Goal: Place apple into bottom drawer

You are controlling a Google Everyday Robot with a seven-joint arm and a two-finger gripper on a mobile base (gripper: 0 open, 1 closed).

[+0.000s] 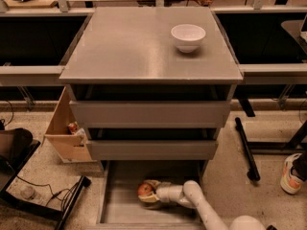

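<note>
1 gripper (147, 192): low inside open bottom drawer (122, 206), jaws opening around 1 apple (144, 190) near drawer's middle. 1 white bowl (188, 36): on counter (129, 51), right rear.

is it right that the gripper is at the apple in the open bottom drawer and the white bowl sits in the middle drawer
No. The camera view shows the white bowl on the cabinet top, not in any drawer. The gripper is at the apple in the bottom drawer.
</note>
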